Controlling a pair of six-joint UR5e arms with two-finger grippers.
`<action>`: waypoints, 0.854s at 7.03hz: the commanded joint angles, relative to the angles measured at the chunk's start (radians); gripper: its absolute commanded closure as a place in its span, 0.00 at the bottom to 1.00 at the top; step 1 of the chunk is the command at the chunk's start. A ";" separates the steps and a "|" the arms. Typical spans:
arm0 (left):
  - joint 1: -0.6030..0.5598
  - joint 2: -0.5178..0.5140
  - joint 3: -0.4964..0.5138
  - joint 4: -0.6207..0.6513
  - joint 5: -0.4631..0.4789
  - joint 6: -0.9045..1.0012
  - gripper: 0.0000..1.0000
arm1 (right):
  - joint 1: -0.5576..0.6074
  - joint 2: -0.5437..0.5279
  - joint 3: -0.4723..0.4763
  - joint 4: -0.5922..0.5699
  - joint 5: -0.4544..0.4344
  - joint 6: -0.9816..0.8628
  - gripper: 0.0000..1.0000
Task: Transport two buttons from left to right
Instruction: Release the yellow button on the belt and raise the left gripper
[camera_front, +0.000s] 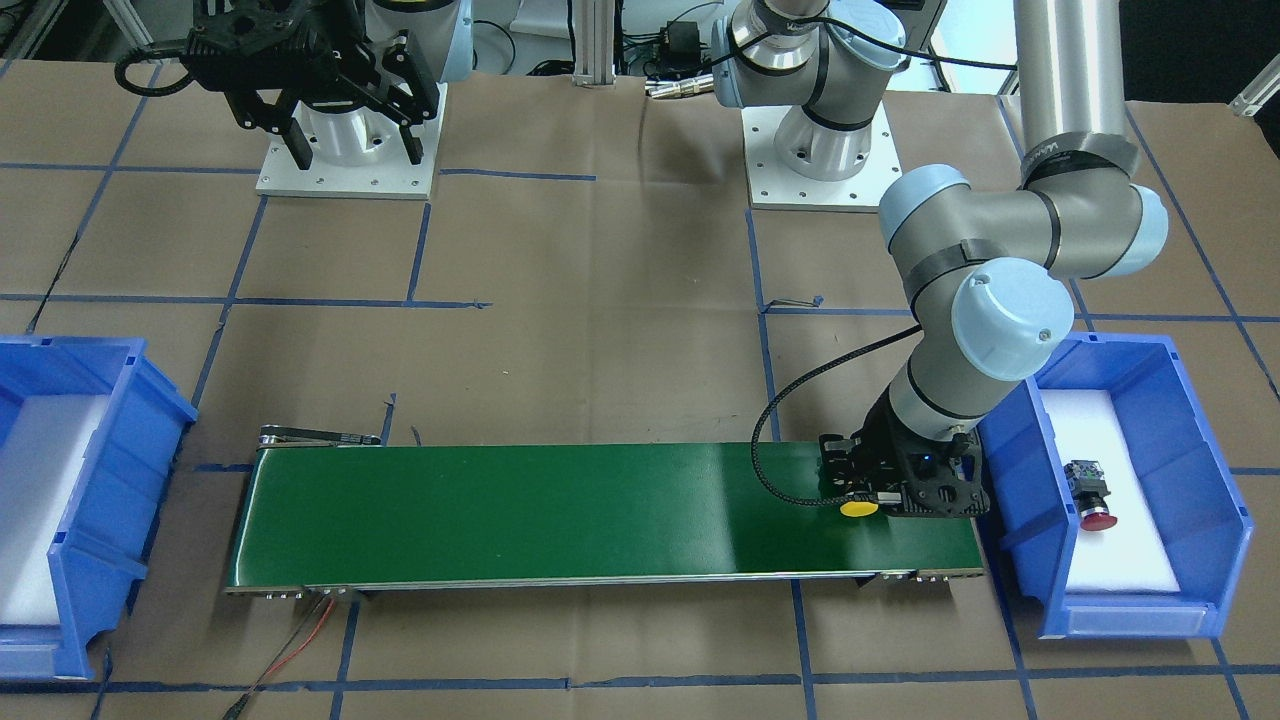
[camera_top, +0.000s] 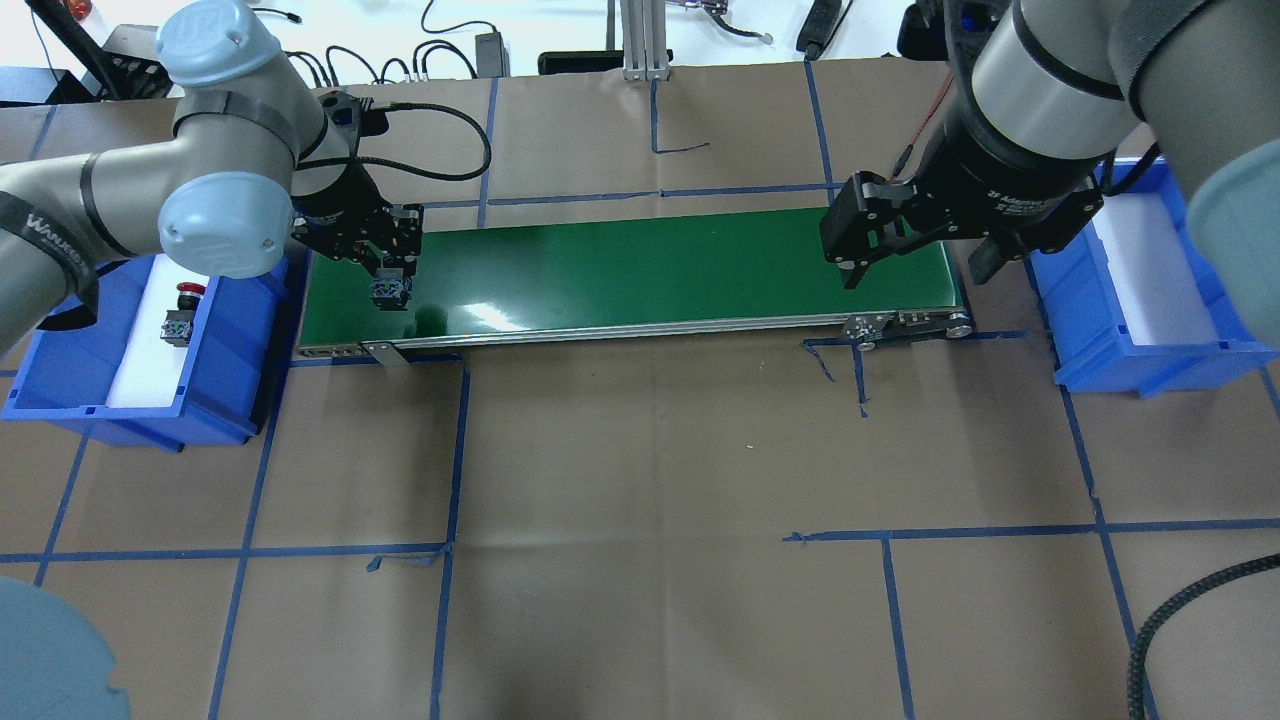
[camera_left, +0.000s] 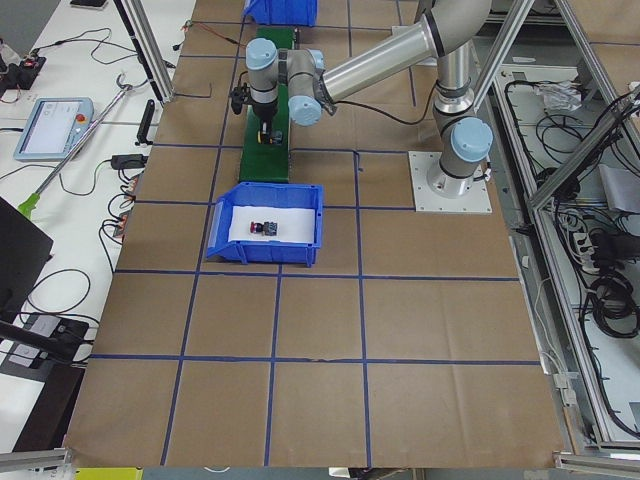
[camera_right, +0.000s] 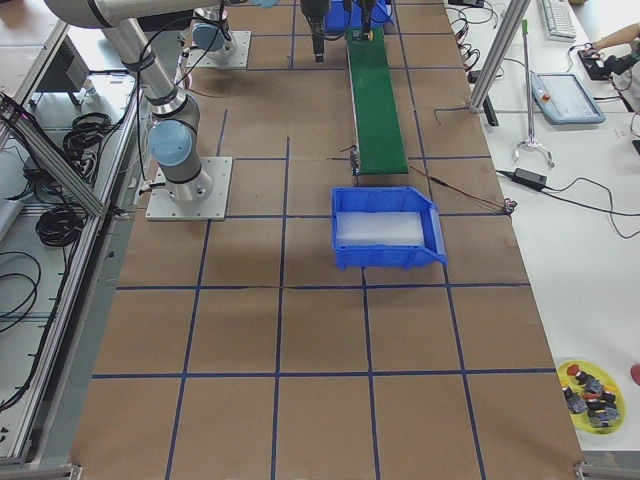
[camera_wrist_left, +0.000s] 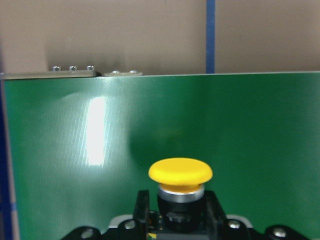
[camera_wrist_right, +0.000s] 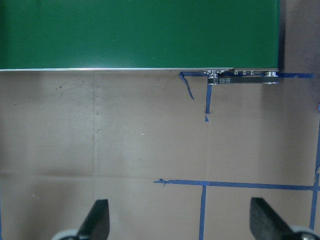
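Yellow button (camera_wrist_left: 180, 172) over the belt (camera_front: 560, 510)!
Left gripper (camera_wrist_left: 180, 220) pinches its black body (light, rigid, I'd say; glossy cap would slip); red button (camera_front: 1092, 497) lies in the bin (camera_front: 1215, 540); right gripper (camera_wrist_right: 182, 217) gapes empty.

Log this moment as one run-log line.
left gripper: holds yellow button at belt end | right gripper: open, empty | red button: in left bin
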 joint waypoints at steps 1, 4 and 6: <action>0.002 -0.009 -0.005 0.020 -0.001 -0.005 0.06 | 0.000 0.000 0.003 0.003 0.011 0.000 0.00; 0.017 0.057 0.155 -0.187 0.002 -0.003 0.00 | -0.001 0.003 -0.002 -0.003 0.011 0.000 0.00; 0.015 0.138 0.312 -0.500 0.002 -0.003 0.00 | -0.006 0.002 -0.008 0.001 0.001 0.000 0.00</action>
